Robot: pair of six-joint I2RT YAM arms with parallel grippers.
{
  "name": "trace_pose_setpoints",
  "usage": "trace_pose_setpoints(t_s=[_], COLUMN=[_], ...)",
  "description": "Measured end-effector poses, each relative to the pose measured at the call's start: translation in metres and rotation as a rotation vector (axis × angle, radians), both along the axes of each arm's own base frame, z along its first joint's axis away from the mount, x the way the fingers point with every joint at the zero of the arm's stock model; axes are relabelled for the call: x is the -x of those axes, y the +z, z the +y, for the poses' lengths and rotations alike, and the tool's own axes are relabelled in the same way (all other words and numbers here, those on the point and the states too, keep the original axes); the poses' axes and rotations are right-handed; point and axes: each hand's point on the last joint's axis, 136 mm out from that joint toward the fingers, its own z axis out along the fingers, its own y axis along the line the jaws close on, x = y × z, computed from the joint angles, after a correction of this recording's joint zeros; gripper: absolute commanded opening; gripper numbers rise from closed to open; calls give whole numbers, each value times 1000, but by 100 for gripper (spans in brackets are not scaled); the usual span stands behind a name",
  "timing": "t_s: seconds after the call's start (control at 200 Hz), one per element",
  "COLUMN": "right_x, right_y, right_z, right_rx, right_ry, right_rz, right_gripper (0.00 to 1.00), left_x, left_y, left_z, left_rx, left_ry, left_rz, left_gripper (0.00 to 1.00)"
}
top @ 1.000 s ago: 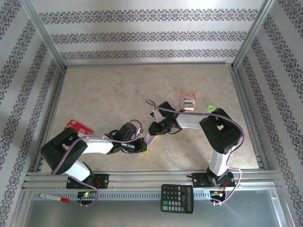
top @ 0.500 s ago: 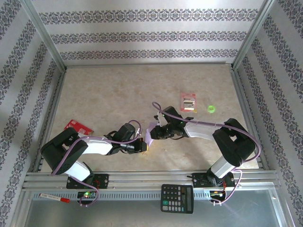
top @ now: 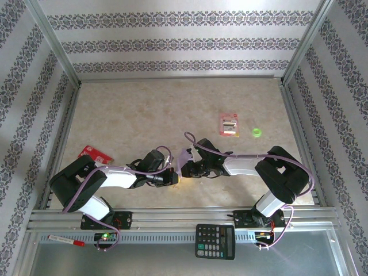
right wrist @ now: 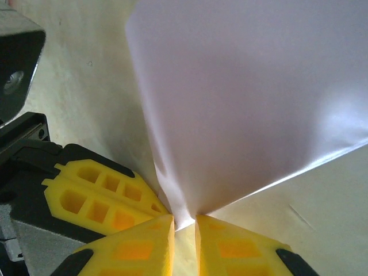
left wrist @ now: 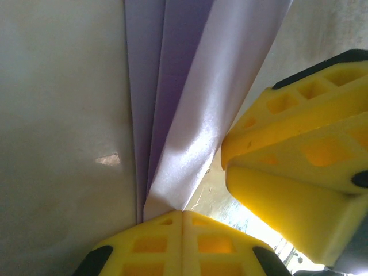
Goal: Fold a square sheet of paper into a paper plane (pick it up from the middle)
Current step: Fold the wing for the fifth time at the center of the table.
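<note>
The square sheet of paper [top: 185,159], pale lavender and folded into long layers, stands up off the table between my two grippers near the front middle. My left gripper [top: 175,179] is shut on its lower folded end [left wrist: 172,172], with the yellow pads [left wrist: 155,241] pressed together. From the right, my right gripper [top: 191,169] meets the same sheet [right wrist: 247,98]. Its jaws [right wrist: 184,221] stand a narrow gap apart, and the paper's pointed corner reaches into the mouth of that gap. The right fingers [left wrist: 293,144] sit close beside the left ones [right wrist: 98,198].
A red-and-white packet [top: 229,124] and a small green ring [top: 256,133] lie behind the right arm. A red packet [top: 95,153] lies at the left. A calculator [top: 215,241] and a marker [top: 66,240] rest on the front rail. Metal frame posts border the table.
The right gripper has swung forward, closer to the left gripper, and its jaws have narrowed a little. The paper now stands between both. The left arm has stayed put.
</note>
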Motion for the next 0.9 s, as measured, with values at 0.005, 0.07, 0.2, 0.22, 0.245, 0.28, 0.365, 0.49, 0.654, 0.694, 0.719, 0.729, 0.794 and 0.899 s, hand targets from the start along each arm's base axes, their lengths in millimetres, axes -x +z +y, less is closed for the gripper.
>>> trace_pose_setpoints(t_s=[0.005,0.07,0.2,0.22,0.245,0.28,0.365,0.49,0.654,0.694,0.719,0.729,0.794,0.899], right_x=[0,0,-2,-2,-2,-2,-2,-3,-6,-8,-9,-9,-11,-15], right_y=[0,2,4,4,4,2,-2,-9,-11,-12,-12,-12,-12,-13], right_z=[0,3,8,8,8,8,8,8,7,7,6,6,6,5], right_rx=[0,-11,-30,-30,-31,-29,-22,-7,2,4,3,4,4,5], right_ry=[-2,-5,-8,-10,-12,-14,-19,-22,-30,-33,-35,-36,-36,-33], right_rz=[1,0,-5,-4,-2,2,14,26,40,45,48,50,60,76], right_gripper=[17,17,17,17,17,17,17,16,16,16,16,16,16,16], left_x=[0,0,0,0,0,0,0,0,0,0,0,0,0,0], left_y=[0,0,0,0,0,0,0,0,-1,0,0,0,0,-1], left_z=[0,0,0,0,0,0,0,0,0,0,0,-1,-1,-1], left_rx=[0,0,0,0,0,0,0,0,-2,0,0,0,0,0], left_ry=[0,0,0,0,0,0,0,0,-1,-2,-2,-3,-2,-2], left_rz=[0,0,0,0,0,0,0,0,2,3,4,4,3,4], left_gripper=[0,0,0,0,0,0,0,0,0,0,0,0,0,0])
